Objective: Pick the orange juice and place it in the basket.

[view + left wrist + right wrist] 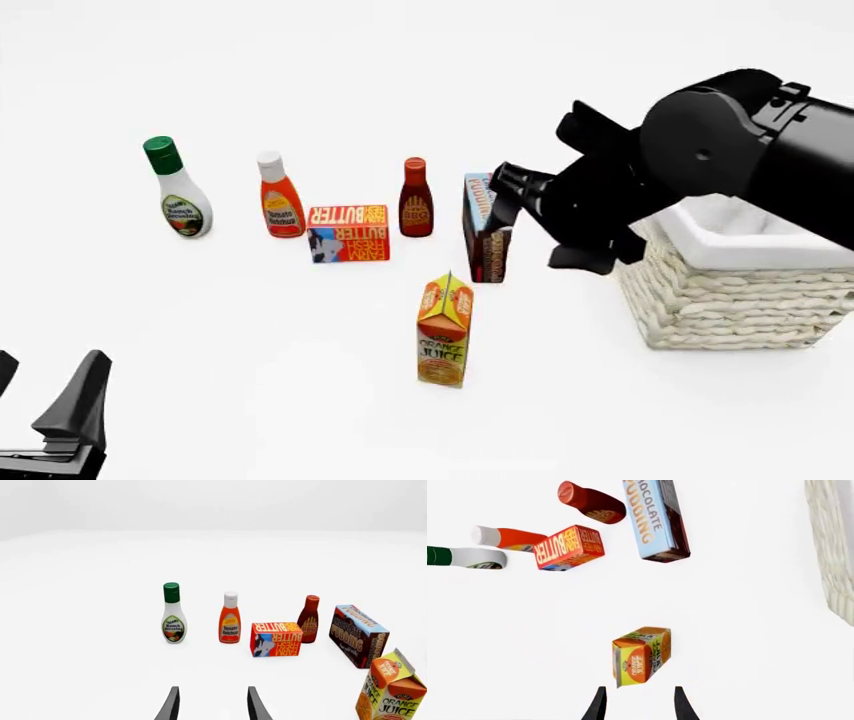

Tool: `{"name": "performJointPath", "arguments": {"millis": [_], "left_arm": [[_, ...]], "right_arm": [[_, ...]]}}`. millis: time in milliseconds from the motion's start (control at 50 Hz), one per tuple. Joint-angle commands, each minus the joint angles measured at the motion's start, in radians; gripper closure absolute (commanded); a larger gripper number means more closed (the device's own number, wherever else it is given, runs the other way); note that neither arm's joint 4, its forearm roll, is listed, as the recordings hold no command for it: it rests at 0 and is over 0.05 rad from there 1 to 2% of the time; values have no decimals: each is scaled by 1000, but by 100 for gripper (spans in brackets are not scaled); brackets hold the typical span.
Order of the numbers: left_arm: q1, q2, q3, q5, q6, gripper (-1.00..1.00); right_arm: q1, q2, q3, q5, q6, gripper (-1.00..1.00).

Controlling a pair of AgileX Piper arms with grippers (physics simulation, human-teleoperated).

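Standing upright, orange juice [642,655] just ahead of right hand [639,702].

A simulated test scene, not a real room: featureless white tabletop [267,420] running into a blank white backdrop, no walls, furniture or shadows of note. Grocery props lined up at centre left of the front view: ranch dressing bottle [178,190], ketchup bottle [279,197], butter box [348,233], sauce bottle [415,198], pudding box [486,228], juice carton [445,330]. Wicker basket [727,300] at right, black robot arm [721,150] above it.
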Motion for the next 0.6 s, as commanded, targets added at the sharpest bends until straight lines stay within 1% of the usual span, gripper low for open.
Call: {"name": "performJointPath", "arguments": {"millis": [20,60,140,280,320,360,460,500,600], "left_arm": [[0,-2,1,1,1,-100],[0,-2,1,1,1,-100],[0,-2,1,1,1,-100],[0,-2,1,1,1,-100],[0,-3,1,1,1,-100],[0,-3,1,1,1,-100],[0,-3,1,1,1,-100],[0,-2,1,1,1,-100],[0,-2,1,1,1,-100]], "right_arm": [[10,64,-85,75,2,-100],[0,82,-111,101,-13,-100],[24,89,-108,104,8,-100],[17,135,-167,153,-9,-100],[31,141,-169,154,2,-100],[20,157,-191,171,-14,-100],[42,177,-219,185,-2,-100],[33,192,-241,203,-16,-100],[27,218,-281,232,-29,-100]]}}
